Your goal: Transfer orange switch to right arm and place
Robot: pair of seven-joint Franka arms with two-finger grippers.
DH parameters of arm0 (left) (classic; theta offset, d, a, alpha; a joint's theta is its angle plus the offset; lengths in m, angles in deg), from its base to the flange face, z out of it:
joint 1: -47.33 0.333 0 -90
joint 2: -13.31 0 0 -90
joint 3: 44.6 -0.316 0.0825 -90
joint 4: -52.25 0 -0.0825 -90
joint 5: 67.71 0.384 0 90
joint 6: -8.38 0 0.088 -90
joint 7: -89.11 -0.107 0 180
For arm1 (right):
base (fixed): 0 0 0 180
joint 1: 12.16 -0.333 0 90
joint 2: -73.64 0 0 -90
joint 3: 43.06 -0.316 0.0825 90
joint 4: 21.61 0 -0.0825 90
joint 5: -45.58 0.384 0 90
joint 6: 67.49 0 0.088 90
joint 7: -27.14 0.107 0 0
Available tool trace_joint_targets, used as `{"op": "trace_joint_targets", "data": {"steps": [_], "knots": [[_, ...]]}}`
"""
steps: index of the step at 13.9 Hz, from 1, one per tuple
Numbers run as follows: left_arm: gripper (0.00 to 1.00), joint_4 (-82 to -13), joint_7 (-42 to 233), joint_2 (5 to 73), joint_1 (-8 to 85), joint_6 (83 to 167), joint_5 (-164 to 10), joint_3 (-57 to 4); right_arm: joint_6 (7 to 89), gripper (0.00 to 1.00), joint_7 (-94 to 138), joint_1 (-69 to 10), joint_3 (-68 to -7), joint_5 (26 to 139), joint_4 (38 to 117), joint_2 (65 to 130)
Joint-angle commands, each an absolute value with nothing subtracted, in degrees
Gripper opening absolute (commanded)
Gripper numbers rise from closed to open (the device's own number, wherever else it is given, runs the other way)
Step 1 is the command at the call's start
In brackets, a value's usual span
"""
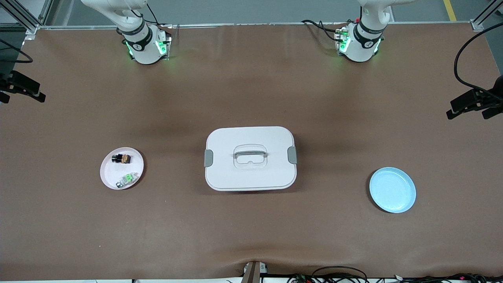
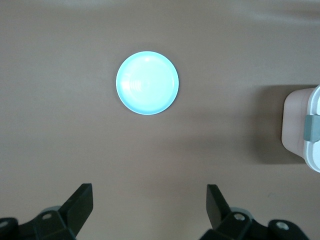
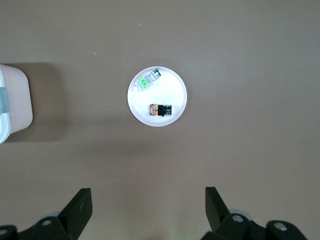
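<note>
Orange switch (image 3: 160, 109): on pink plate (image 3: 175, 85), below right tool (image 3: 148, 207), beside green-middled part (image 3: 148, 79). Judged light, rigid, easily flicked; grip across its flat black sides. Fine detail too small to tell. Left tool (image 2: 149, 206): over blue plate (image 2: 147, 83), fingers spread, empty. Right tool likewise spread, empty. Both arms' upper links cut off in front view.

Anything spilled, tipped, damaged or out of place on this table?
Nothing stands out. The orange switch and green switch lie on the pink plate, the white box is lidded, the blue plate sits flat. Both grippers wait open above.
</note>
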State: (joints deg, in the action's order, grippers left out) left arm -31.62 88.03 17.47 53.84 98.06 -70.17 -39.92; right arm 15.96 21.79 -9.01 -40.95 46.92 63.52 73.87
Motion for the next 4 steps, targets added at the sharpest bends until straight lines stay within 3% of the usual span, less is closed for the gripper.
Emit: {"op": "trace_joint_targets", "data": {"steps": [1,4], "knots": [[1.00,-31.5,88.0,16.7,54.1,96.9,-70.0,-39.6,15.0,1.00,21.9,-8.7,-41.0,46.8,63.3,73.8],[1.00,-31.5,88.0,16.7,54.1,96.9,-69.9,-39.7,14.9,1.00,21.8,-8.6,-41.0,46.8,63.7,73.8]]}}
